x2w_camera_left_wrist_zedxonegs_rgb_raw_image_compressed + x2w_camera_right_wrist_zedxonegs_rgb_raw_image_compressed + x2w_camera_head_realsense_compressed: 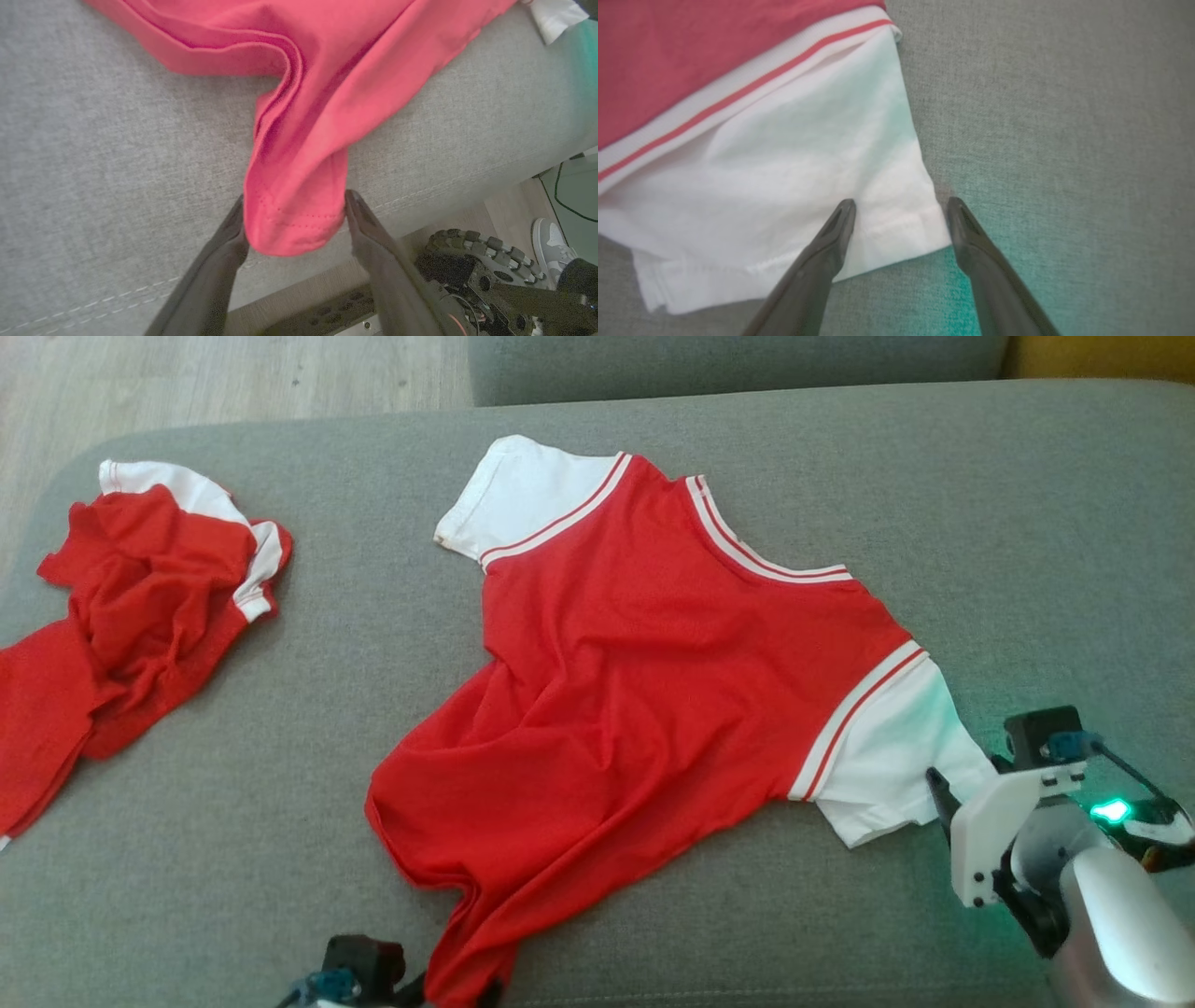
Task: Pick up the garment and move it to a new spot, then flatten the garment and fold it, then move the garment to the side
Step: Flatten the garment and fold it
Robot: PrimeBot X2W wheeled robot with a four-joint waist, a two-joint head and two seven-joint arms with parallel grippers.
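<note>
Both spread, the left gripper [294, 205] straddles the garment's [653, 644] hem [294, 228], the right gripper [901, 207] its sleeve [808, 163]. Pinch deep; the layers seem doubled.

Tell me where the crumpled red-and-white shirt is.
The crumpled red-and-white shirt lies at the head view's left edge on the grey fabric cushion, apart from the spread-out red shirt with white sleeves.

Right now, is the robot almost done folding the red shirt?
Not yet. Done: the red shirt lies spread out on the grey cushion, apart from the crumpled shirt. In hand: the left gripper is open around the hem corner, the right gripper open at the white sleeve. Left: smoothing the bunched hem, folding, then moving it aside.
</note>
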